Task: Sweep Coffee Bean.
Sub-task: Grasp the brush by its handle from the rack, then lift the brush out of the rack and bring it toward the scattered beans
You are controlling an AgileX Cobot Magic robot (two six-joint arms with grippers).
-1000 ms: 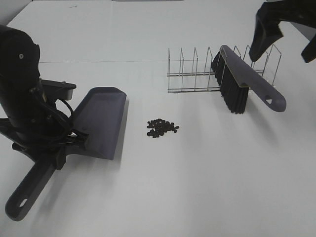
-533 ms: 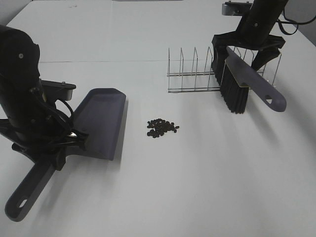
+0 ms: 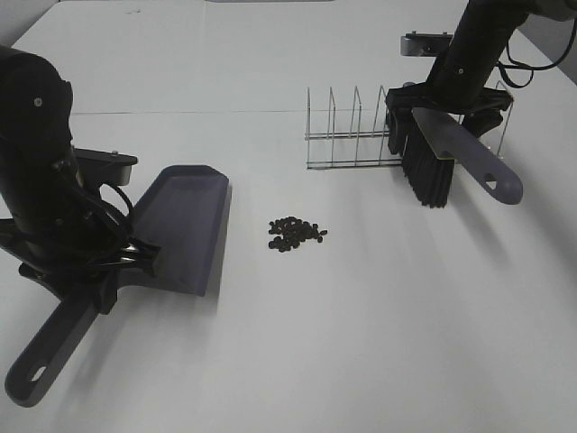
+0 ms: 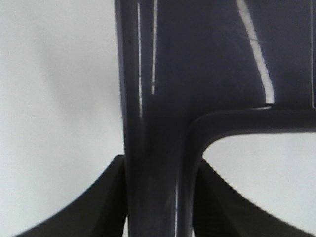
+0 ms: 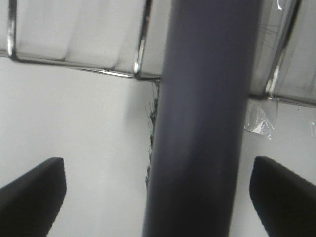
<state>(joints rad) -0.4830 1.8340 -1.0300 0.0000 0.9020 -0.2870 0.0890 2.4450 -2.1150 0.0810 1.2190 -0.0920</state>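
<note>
White tabletop [image 3: 361, 343] fills the exterior view, with a faint seam line running across its upper part; at the left edge of the frame the black left arm [image 3: 36, 135] stands tall and bends down toward the lower left, its left gripper [image 3: 106, 269] pinching the dustpan [image 3: 185, 221] where the handle meets the pan; in the wrist view the two dark fingers [image 4: 98, 207] press against either side of the grey-purple handle; the long handle [image 3: 54, 347] runs toward the lower left corner, and the pan's open mouth faces right, its lip resting on the table. Just right of that lip, near but apart from it, the coffee bean [image 3: 295, 233] cluster lies as a small dark heap on the bare table at centre frame, outside the pan and well apart from the brush. In the upper right of centre a wire rack [image 3: 352, 135] stands on the table; the brush [image 3: 460, 153] sits at its right end, black bristles [image 3: 425, 171] pointing down among the wires, though which slot I cannot tell; its grey-purple handle slopes toward the right edge. Over the brush's back the right arm [image 3: 482, 36] comes down from the upper right corner; the right gripper [image 3: 442, 113] straddles the handle with its fingers [image 5: 34, 190] spread wide, clear of the handle on both sides.
</note>
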